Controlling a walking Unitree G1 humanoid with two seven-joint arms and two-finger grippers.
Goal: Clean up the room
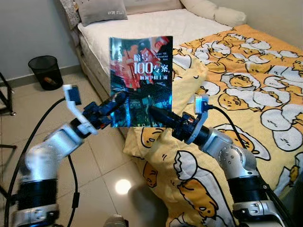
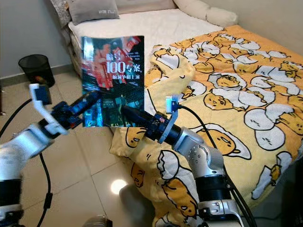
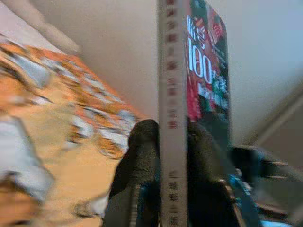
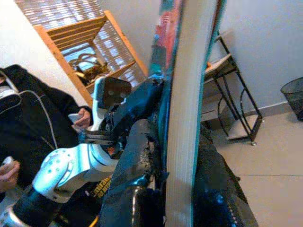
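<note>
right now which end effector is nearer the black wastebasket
Left. The left end effector grips the book's lower left edge, on the side of the black wastebasket by the wall. The right end effector grips the book's bottom edge, over the duvet.

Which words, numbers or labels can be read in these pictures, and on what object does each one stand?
"100": large white number on the cover of the book, which the left claw and right claw hold upright.
Chinese characters beside and below the number: too blurred to read surely.
Spine text on the book: blurred.
Small print on the grey pillow: too small to read.
</note>
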